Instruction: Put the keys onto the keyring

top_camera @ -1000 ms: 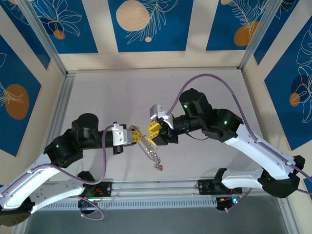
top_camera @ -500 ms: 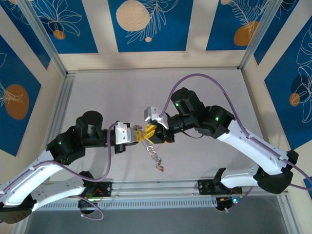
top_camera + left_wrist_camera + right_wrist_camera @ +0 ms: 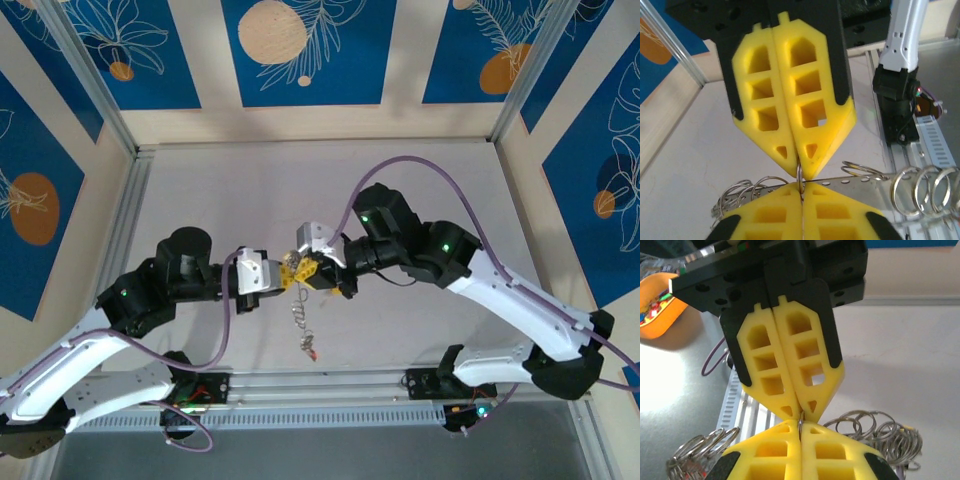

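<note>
- The left gripper (image 3: 284,278), a two-finger pincer with yellow honeycomb-patterned plastic pads, is seen near the middle of the pale grey table (image 3: 430,190), pointing toward the other arm.
- The right gripper (image 3: 306,271), fitted with the same yellow pads, is met tip to tip by the left one.
- In the left wrist view, the left gripper (image 3: 801,192) is shown at the bottom edge with its pads pressed together, and a thin grey metal wire loop, the keyring (image 3: 799,176), is pinched edge-on between them.
- The right gripper (image 3: 799,166) is seen above it, narrowed to a closed seam, and the same wire is clamped at its tip.
- The same grip is shown from the opposite side in the right wrist view: the right gripper (image 3: 800,434) below, the left gripper (image 3: 799,410) above, and the keyring (image 3: 799,421) caught between both.
- Small silver split rings (image 3: 920,190) are strung on either side of the pads.
- The keys (image 3: 303,318), small metal pieces on a strand of rings, are trailed from the meeting point toward the near edge, with a red tag (image 3: 311,346) at the end.
- That strand is not touching the table.
</note>
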You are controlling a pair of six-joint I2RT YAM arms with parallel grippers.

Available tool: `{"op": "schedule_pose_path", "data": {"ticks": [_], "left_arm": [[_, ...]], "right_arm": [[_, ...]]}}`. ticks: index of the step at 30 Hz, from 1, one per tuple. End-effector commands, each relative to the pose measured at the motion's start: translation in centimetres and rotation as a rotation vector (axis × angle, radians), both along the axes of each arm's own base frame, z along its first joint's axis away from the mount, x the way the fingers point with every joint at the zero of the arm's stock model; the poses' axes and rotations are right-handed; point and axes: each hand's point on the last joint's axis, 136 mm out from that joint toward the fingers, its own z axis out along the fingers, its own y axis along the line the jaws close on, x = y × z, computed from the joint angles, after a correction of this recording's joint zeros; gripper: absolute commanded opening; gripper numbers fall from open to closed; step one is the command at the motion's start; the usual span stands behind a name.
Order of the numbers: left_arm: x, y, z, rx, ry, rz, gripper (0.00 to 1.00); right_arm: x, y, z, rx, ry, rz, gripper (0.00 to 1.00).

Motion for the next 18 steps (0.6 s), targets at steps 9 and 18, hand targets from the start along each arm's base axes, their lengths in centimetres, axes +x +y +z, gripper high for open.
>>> {"op": "schedule_pose_path", "data": {"ticks": [9, 18], "left_arm": [[0.1, 0.9, 2.8, -0.204, -0.041, 0.06, 0.29], [0.0, 0.6, 3.6, -0.27, -0.029, 0.034, 0.24]], "right_arm": [[0.4, -2.1, 5.7, 0.387, 0.018, -0.06, 0.0], [0.1, -2.2, 6.8, 0.509, 0.065, -0.021, 0.0]]}}
